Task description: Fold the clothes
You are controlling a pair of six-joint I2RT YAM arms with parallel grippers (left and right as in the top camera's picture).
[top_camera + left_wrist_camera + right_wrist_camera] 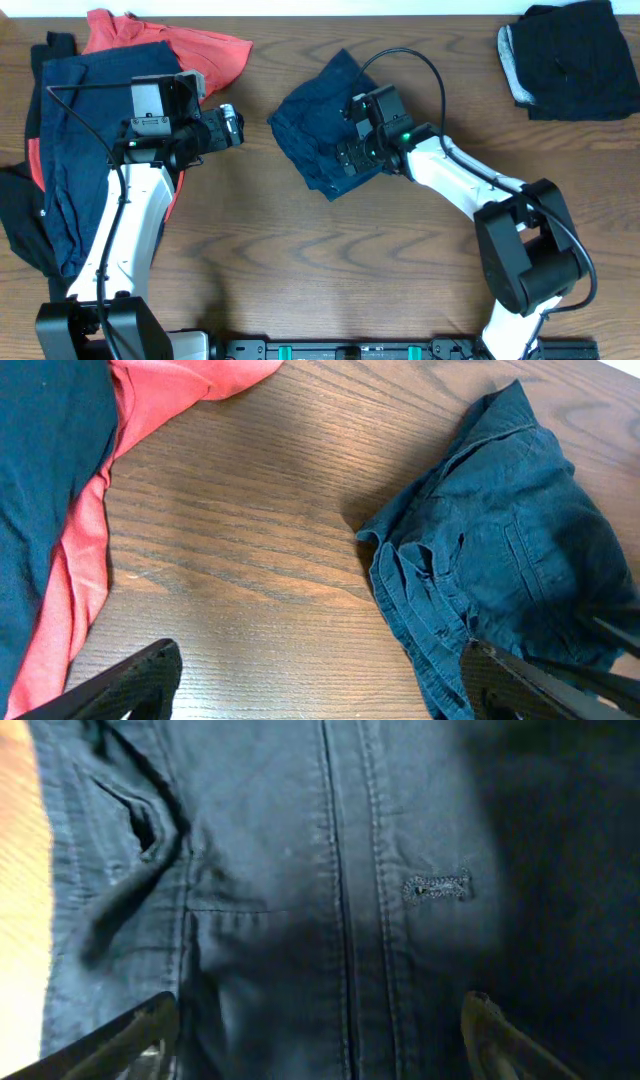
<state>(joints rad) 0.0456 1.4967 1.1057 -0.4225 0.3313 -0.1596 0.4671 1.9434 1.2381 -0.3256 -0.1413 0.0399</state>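
Gaping right tool [320,1005] sits over navy shirt [330,870].

The right arm [450,175] hides part of the navy shirt [305,125].

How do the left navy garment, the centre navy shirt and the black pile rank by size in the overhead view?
1. Left navy garment: clearly largest, though the left arm covers part.
2. Black pile and centre navy shirt look alike; the right arm hides part of the shirt, so no ranking.
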